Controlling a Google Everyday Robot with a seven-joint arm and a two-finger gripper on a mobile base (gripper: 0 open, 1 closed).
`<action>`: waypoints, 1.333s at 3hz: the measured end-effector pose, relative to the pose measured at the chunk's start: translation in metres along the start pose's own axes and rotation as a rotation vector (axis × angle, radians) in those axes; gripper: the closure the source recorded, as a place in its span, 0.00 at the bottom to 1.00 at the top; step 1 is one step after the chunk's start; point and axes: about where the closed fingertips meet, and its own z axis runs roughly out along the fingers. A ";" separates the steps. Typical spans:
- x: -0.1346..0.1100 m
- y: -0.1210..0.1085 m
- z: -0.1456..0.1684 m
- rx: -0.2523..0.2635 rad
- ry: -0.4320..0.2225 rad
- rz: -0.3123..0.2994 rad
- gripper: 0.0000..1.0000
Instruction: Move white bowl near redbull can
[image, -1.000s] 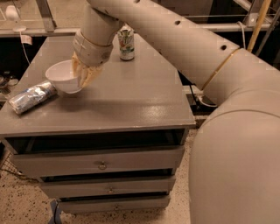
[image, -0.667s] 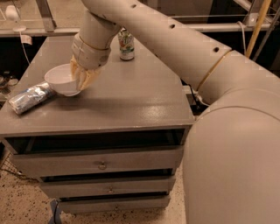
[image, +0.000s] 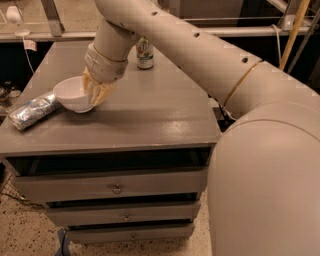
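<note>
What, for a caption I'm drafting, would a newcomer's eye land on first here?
The huge cream arm fills the right side and sweeps across the grey drawer cabinet. Its pincer sits at the right rim of the white bowl near the top's left edge, with the crinkled silver redbull can lying just left of the bowl. A green-and-white can stands alone at the back.

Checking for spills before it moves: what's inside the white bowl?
The white bowl shows a plain white inside, with nothing visible in it. The gripper sits over the rim farthest from the redbull can, hiding that part of the interior.
</note>
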 end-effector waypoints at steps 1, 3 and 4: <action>0.007 0.004 0.001 0.007 -0.001 0.018 1.00; 0.006 0.004 0.005 0.003 -0.005 0.017 0.61; 0.006 0.004 0.008 0.001 -0.007 0.016 0.38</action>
